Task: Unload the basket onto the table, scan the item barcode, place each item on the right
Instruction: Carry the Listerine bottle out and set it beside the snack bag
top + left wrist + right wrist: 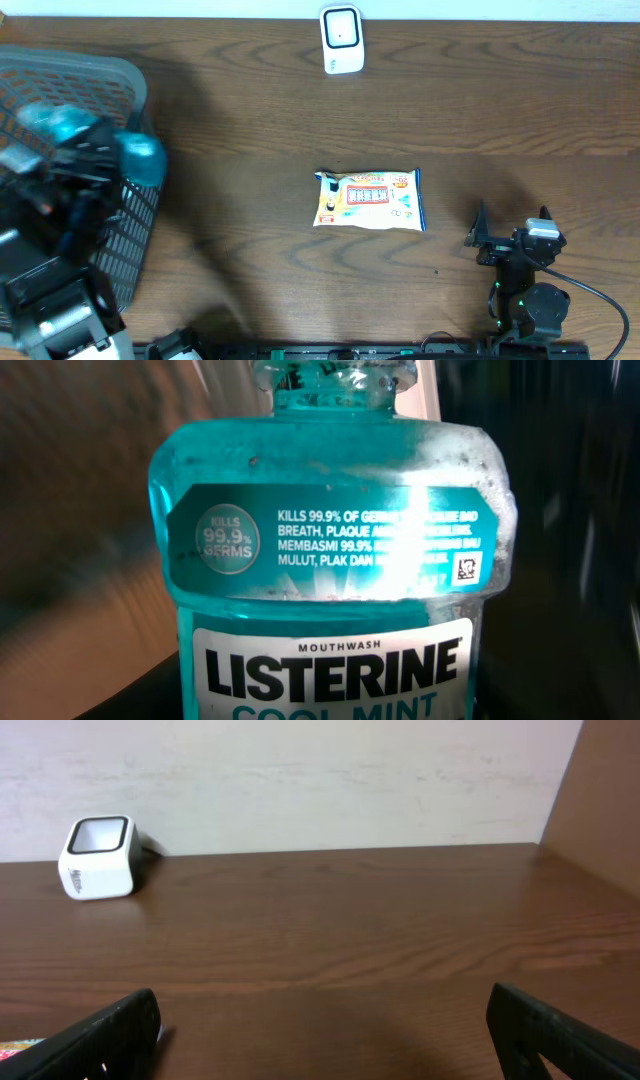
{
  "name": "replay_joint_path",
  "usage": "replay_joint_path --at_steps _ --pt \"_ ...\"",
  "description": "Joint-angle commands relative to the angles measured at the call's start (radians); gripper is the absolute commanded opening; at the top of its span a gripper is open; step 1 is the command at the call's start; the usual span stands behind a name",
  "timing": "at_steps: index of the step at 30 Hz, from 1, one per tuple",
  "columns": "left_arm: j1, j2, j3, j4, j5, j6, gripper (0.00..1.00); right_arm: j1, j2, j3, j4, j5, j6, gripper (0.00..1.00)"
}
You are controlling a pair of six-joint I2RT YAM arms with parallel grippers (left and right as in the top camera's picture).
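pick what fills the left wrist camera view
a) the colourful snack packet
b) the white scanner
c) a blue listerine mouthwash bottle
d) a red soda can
c: the left wrist view is taken up by the blue mouthwash bottle with LISTERINE on its label, while overhead the packet lies mid-table and the scanner stands at the far edge.

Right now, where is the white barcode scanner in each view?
Overhead: white barcode scanner at top centre.
Left wrist: not in it; a mouthwash bottle fills the picture.
Right wrist: the scanner at far left, before the wall.
Shared landmark: the brown wooden table.
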Motion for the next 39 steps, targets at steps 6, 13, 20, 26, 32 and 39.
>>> replay_joint_path --at_steps 6,13,20,26,32,39 --pt "-0.510 0.075 0.039 -0.034 -0.319 0.121 0.35 0.007 -0.003 -0.001 -0.003 0.004 -0.015 0.99" --pt "-0.873 0.338 0.039 -0.049 -0.532 0.180 0.35 0.007 -0.003 -0.001 -0.003 0.004 -0.015 0.99" --pt "-1.040 0.663 0.039 0.101 -0.545 0.265 0.35 0.007 -0.003 -0.001 -0.003 0.004 -0.015 0.99" --pt "-1.061 0.870 0.039 0.161 -0.537 0.264 0.35 0.007 -0.003 -0.001 -0.003 0.004 -0.015 0.99" --pt "-1.061 1.014 0.039 0.161 -0.537 0.266 0.35 0.007 -0.003 -0.001 -0.003 0.004 -0.015 0.99" --pt "-1.061 1.057 0.039 0.192 -0.538 0.325 0.42 0.007 -0.003 -0.001 -0.003 0.004 -0.015 0.99"
